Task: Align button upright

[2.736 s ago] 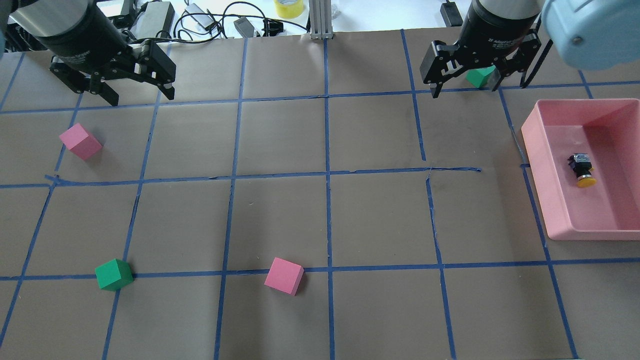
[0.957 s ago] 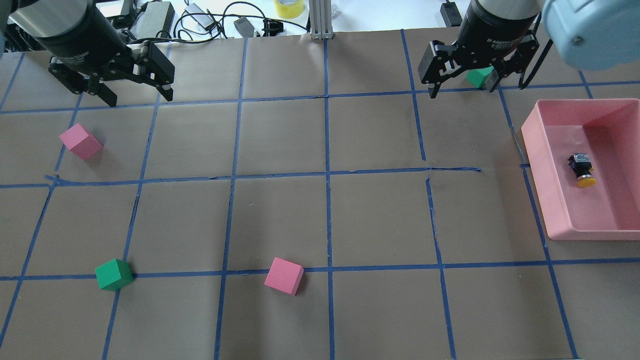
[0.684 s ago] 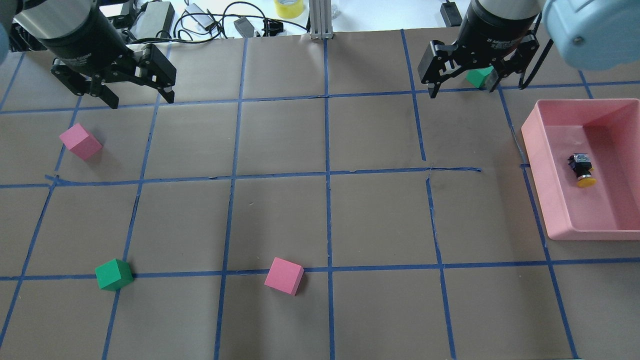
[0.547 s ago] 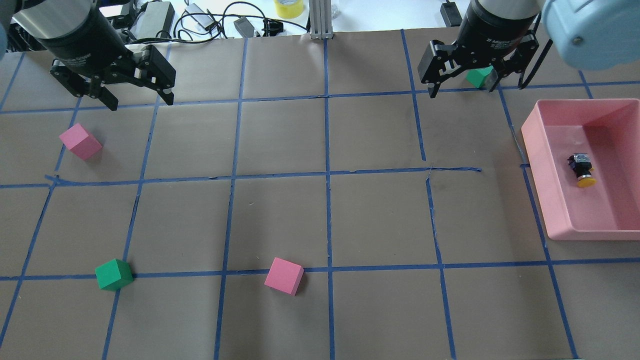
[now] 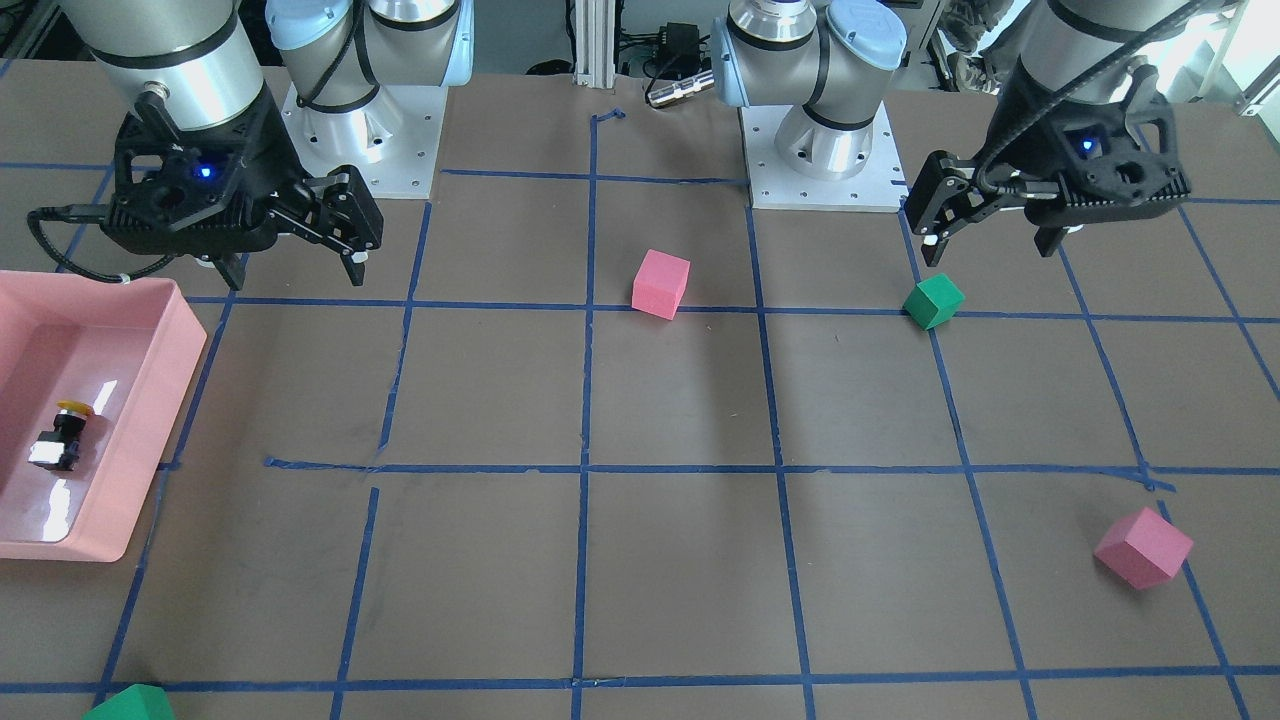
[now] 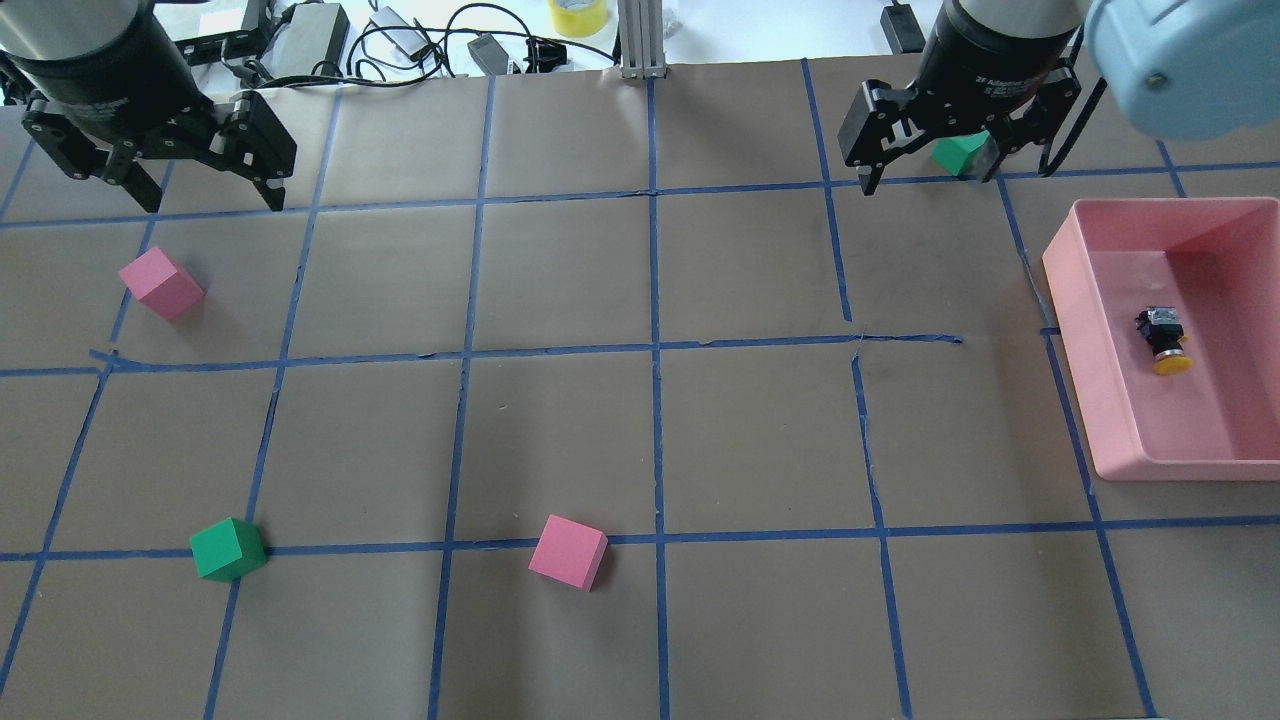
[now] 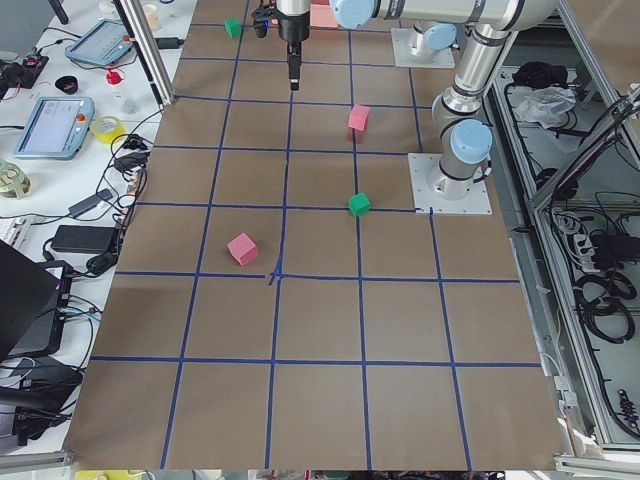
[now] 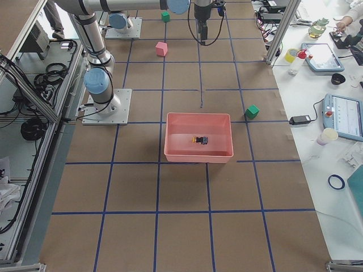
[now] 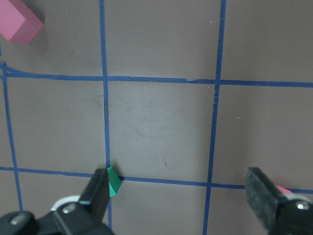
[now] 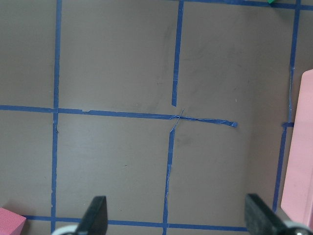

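Observation:
The button (image 6: 1162, 340) lies on its side in the pink tray (image 6: 1072, 320) at the right of the overhead view, with its yellow cap toward the near side and its black base away. It also shows in the front-facing view (image 5: 62, 438) and the right exterior view (image 8: 199, 139). My right gripper (image 6: 925, 180) is open and empty, hovering above the table left of the tray's far corner. My left gripper (image 6: 212, 200) is open and empty at the far left. Both wrist views show bare paper between spread fingers.
Pink cubes sit at the far left (image 6: 161, 283) and near centre (image 6: 568, 552). A green cube (image 6: 228, 549) is at the near left, another (image 6: 958, 152) lies beyond my right gripper. Cables and boxes (image 6: 400, 40) line the far edge.
My left gripper has moved left, still open. The right gripper, button and cubes have not visibly moved.

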You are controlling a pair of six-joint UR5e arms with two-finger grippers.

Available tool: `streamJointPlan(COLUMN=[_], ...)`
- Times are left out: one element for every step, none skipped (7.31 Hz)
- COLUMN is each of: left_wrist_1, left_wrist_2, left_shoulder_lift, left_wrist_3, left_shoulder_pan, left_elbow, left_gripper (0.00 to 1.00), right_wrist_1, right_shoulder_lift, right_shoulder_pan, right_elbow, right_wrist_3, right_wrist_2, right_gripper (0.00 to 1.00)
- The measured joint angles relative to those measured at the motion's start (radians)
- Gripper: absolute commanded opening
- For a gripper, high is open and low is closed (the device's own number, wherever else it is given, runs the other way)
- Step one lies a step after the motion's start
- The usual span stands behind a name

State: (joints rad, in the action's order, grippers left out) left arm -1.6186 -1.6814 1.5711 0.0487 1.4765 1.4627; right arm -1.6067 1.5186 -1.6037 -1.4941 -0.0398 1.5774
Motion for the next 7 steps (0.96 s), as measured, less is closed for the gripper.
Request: streamJointPlan(left_wrist_1=[-0.001, -0.002, -0.006, -0.015, -0.029, -0.037, -0.040], left_wrist_2=[0.027, 0.048, 0.080, 0.110, 0.125, 0.128, 0.122], left_shoulder_lift=[-0.003, -0.006, -0.009, -0.013, -0.016, -0.017, -0.017], left_wrist_3=[-0.005, -0.011, -0.015, -0.018, -0.018, -0.015, -0.009], left_shoulder_pan=[0.003, 0.006, 0.009, 0.010, 0.011, 0.011, 0.010], left_elbow=[-0.010, -0.016, -0.019, -0.020, -0.022, -0.022, -0.020], left_gripper=[1.00, 1.00, 1.00, 1.00, 1.00, 1.00, 1.00], right_wrist_1=[0.002, 0.003, 0.003, 0.004, 0.002, 0.000, -0.002], right_shoulder_lift=[0.000, -0.001, 0.000, -0.001, -0.001, 0.000, 0.000], right_shoulder_pan=[0.000, 0.000, 0.001, 0.001, 0.001, 0.001, 0.001], right_elbow=[0.000, 0.000, 0.000, 0.000, 0.000, 0.000, 0.000], right_wrist_3=[0.000, -0.001, -0.003, -0.003, -0.004, -0.006, -0.007], right_wrist_2=[-0.001, -0.001, 0.000, 0.000, 0.001, 0.003, 0.003], right_gripper=[1.00, 1.00, 1.00, 1.00, 1.00, 1.00, 1.00])
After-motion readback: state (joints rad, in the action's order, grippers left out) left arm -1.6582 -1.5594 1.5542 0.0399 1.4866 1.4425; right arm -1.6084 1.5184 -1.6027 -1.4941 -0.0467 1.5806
